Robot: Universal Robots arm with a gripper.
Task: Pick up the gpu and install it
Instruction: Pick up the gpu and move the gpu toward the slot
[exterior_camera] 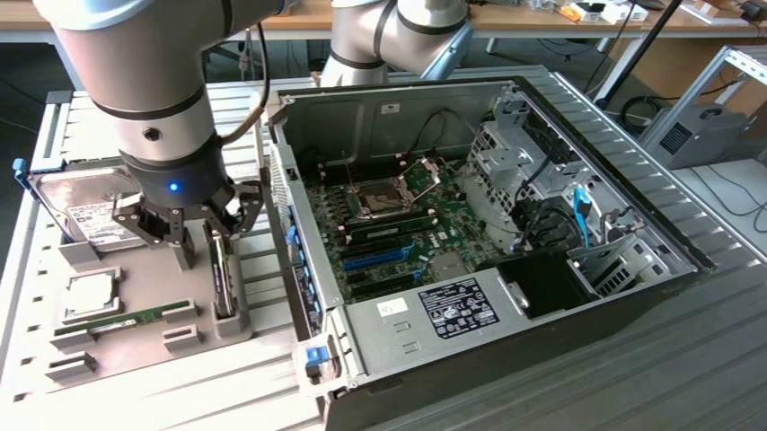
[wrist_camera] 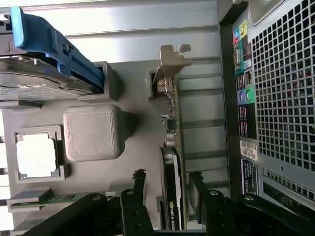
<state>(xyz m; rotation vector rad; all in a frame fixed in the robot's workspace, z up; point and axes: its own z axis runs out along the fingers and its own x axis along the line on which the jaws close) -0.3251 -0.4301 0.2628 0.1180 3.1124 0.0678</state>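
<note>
On the grey fixture tray (exterior_camera: 138, 278), beside the open computer case (exterior_camera: 348, 117), the gpu (exterior_camera: 222, 280) stands on its long edge, seated in slotted holders. Judgement: this upright seating leaves both flat faces free for a side grip and keeps the card from lying where fingers cannot get under it. Its silvery bracket (wrist_camera: 172, 59) is at the end farther from the fingers (wrist_camera: 140, 189).

The gripper (exterior_camera: 204, 235) hangs directly over the card. In the wrist view the jaws are spread, one finger on each face of the gpu, with a narrow gap visible on both sides, so no pinch is made. Judgement: the straddle is off-centre, so that the right finger would meet the card first and could tip it in its holder.

The hard drive (exterior_camera: 86, 211), processor (exterior_camera: 90, 294) and memory stick (exterior_camera: 126, 319) lie in their own recesses on the same tray, apart from the grip. Inside the case, the motherboard (exterior_camera: 396, 224) shows no card fitted, so the installation is not done. Tray and case rest on the ribbed counter (exterior_camera: 707, 332).
</note>
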